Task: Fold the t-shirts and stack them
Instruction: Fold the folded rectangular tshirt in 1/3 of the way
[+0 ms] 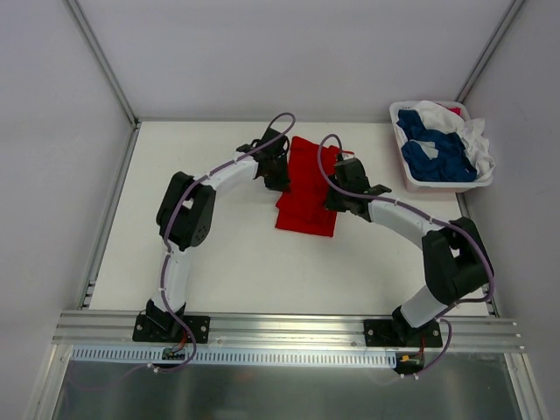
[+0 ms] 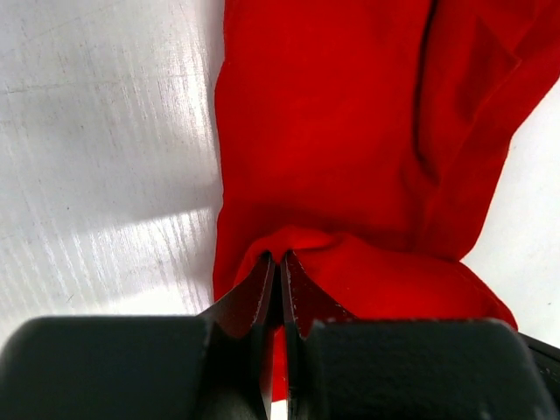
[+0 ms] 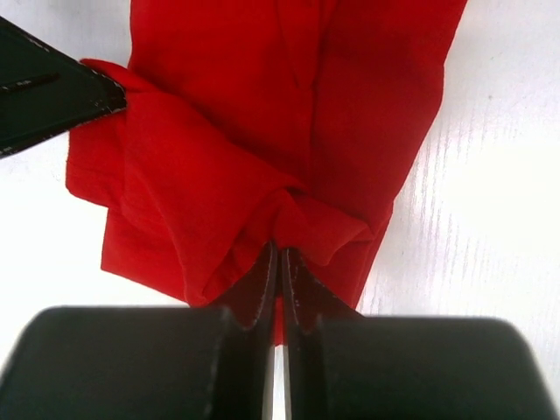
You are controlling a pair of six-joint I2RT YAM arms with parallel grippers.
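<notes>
Bright red cloth t-shirt [image 1: 306, 188] laid mid-way across white table [image 1: 245, 262], gathered into narrow, rumpled strip. Left side pinched by left gripper [image 2: 278, 262], jaws clamped on cloth bunch. Right side pinched likewise by right gripper [image 3: 278, 254]. Fold judged under way, not finished. Dark blue shirts [image 1: 433, 156] and white shirt [image 1: 471, 140] heaped unfolded in white plastic basket [image 1: 442, 185], far right. No stack begun; most of task judged left.
</notes>
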